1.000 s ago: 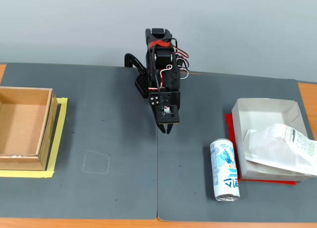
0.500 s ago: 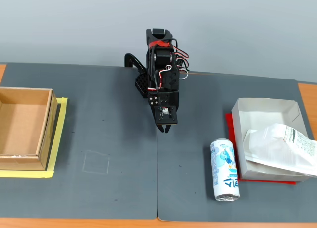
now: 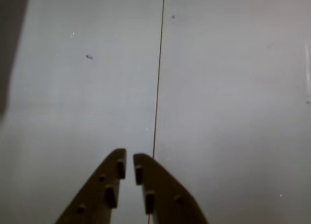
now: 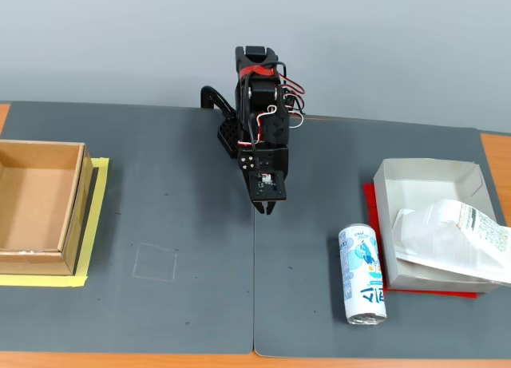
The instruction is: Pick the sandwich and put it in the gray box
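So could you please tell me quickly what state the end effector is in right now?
End effector: closed, or very nearly, and holding nothing; only bare mat lies under it.

1. In the fixed view, the gray box [image 4: 423,176] is located at the right, with the sandwich [image 4: 447,240] lying partly in it.
2. The can [image 4: 362,275] is laid just left of it.
3. The brown box [image 4: 36,208] is placed far left.

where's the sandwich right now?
Fixed view, right side: the sandwich lies tilted in the gray box, overhanging its right wall, with the drink can just left of the box.
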Controlling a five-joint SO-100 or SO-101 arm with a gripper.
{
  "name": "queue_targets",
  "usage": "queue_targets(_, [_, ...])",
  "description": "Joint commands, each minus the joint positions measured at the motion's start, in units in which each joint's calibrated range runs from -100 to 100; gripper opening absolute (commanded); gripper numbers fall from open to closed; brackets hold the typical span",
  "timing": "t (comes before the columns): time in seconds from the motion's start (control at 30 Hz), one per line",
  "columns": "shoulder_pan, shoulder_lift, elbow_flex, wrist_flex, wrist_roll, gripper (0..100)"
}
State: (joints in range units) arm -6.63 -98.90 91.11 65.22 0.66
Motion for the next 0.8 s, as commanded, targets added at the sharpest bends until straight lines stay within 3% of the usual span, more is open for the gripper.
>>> queue_targets(0.0, [0.33,-0.34,-0.34,-0.64,-0.16,2])
queue_targets(0.77, [0.33,-0.43,4.1,-0.64,-0.16,2])
